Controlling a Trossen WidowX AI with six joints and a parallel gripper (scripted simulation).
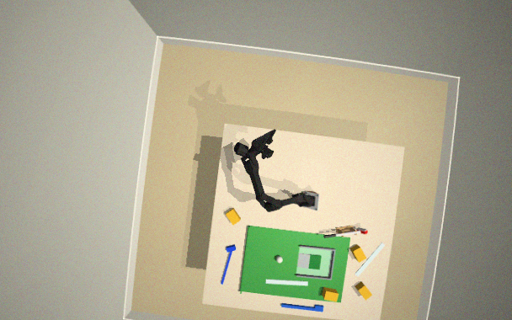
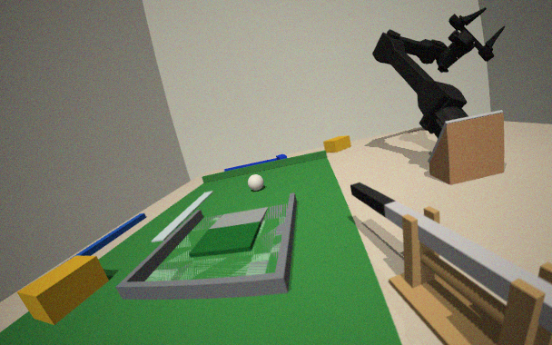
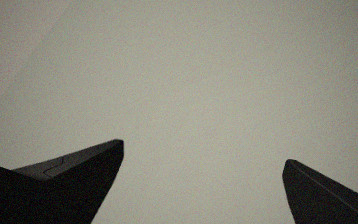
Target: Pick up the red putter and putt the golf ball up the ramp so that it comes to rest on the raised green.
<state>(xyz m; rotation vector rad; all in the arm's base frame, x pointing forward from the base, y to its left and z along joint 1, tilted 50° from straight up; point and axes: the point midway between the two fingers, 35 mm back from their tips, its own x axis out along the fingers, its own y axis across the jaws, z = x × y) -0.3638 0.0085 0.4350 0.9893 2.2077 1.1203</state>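
The red-headed putter (image 1: 365, 232) lies on a wooden rack (image 1: 337, 230) (image 2: 410, 254) beside the green mat (image 1: 261, 274) (image 2: 336, 254). In the exterior view I see its grey shaft (image 2: 454, 247) and black grip (image 2: 369, 195); its head is out of view there. The white golf ball (image 1: 279, 258) (image 2: 255, 182) rests on the mat, near the grey ramp (image 2: 240, 218) of the raised green (image 1: 315, 262) (image 2: 224, 238). A grey frame (image 2: 204, 286) surrounds the raised green. My gripper (image 1: 271, 142) (image 2: 492, 20) (image 3: 203, 158) is open and empty. It is raised high, far from the putter, and the wrist view shows only wall.
Two blue putters (image 1: 227, 263) (image 1: 302, 307) lie beside the mat. Yellow blocks (image 1: 232, 216) (image 1: 358, 253) (image 1: 363, 290) (image 1: 330, 295) (image 2: 61, 288) are scattered around it. White bars (image 1: 286, 282) (image 1: 370, 259) lie on and beside the mat. A brown wedge (image 2: 469, 147) stands at the arm's base.
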